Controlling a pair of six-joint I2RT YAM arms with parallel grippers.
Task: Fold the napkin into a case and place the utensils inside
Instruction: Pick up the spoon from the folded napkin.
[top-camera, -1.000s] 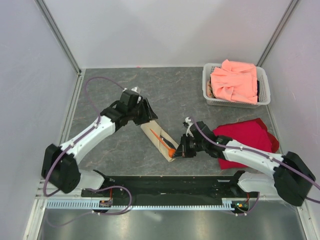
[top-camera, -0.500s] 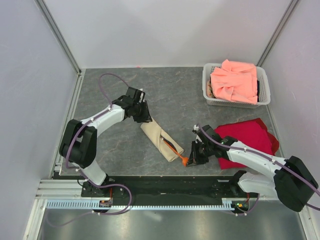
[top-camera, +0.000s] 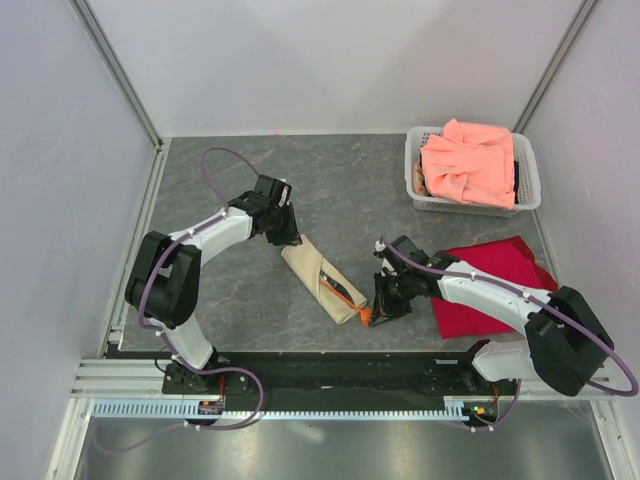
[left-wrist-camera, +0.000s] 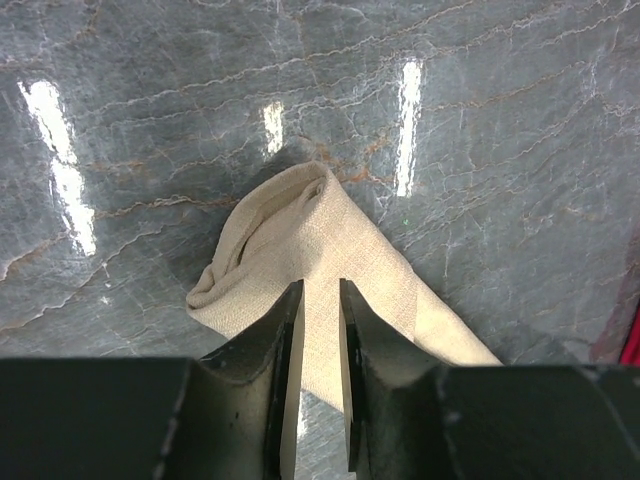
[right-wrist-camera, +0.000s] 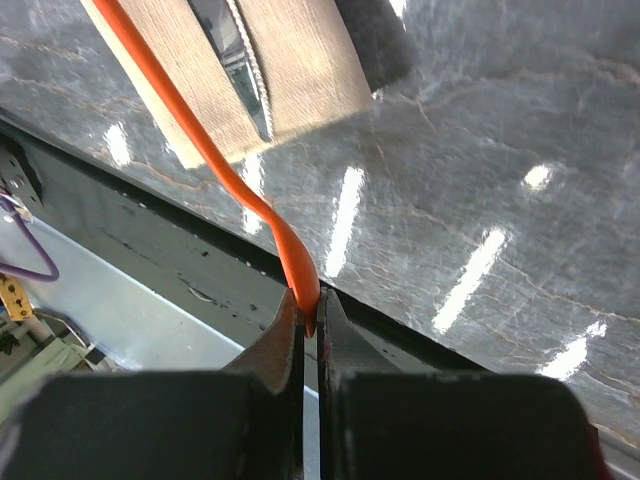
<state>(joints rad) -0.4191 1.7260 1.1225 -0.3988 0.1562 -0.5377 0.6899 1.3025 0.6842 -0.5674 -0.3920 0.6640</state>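
While the case (top-camera: 314, 270) lay on the table (top-camera: 350, 190) toward the middle of its near edge, its long axis ran from far left to near right. Our right gripper (right-wrist-camera: 312, 312) pinched the orange spoon (right-wrist-camera: 200, 140) by its broad end, the handle pointing along the case beside a dark utensil (right-wrist-camera: 236, 62). Our left gripper (left-wrist-camera: 320, 292) had its fingers barely apart over the far-left end; we could not tell whether they nipped the cloth.

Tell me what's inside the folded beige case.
A dark utensil and the orange spoon lie in the pocket of the case. The right gripper pinches the spoon's outer end; cloth hides their inner ends.
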